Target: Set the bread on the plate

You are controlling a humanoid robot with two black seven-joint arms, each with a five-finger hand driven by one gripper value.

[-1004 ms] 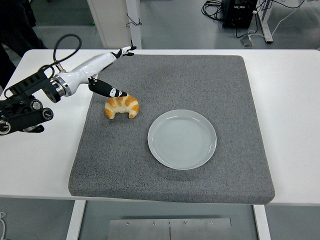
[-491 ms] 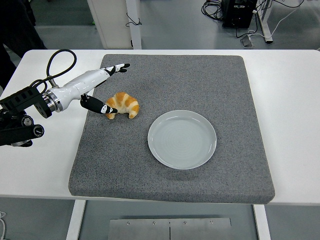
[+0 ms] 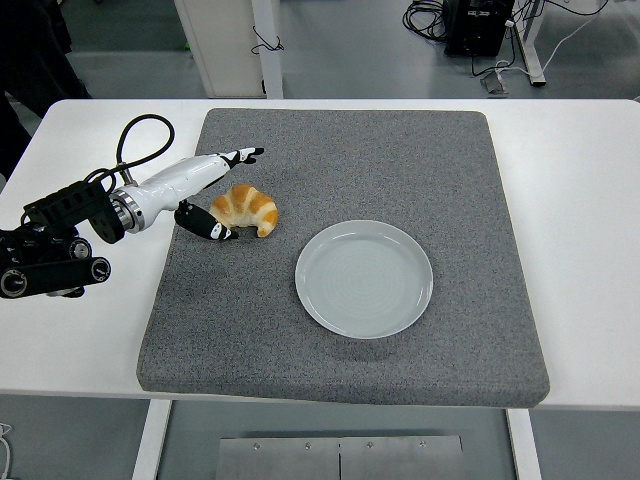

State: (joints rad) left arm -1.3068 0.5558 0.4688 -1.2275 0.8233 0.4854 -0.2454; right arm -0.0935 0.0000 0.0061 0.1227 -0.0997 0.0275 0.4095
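While the left arm reaches in from the left edge over the white surface (image 3: 580, 250), the left robot hand (image 3: 212, 190) sits at the left side of the bread (image 3: 246, 209) with its digits spread apart. One group of fingers (image 3: 240, 156) extends above and behind the bread, not clearly touching it; the thumb (image 3: 208, 228) lies low on the grey mat (image 3: 400, 160), its tip just beside the near-left end of the bread. Contact between thumb and crust cannot be confirmed. The bread, a golden croissant, rests on the mat between these digits, curved with its ends pointing toward the near edge. It is not enclosed or lifted. The plate (image 3: 364, 278), pale and round, lies on the mat to the right of and nearer than the bread, apart from it and holding nothing. The mat covers the central part of the surface. A dark cable (image 3: 135, 135) loops above the white forearm. The right arm is out of view.
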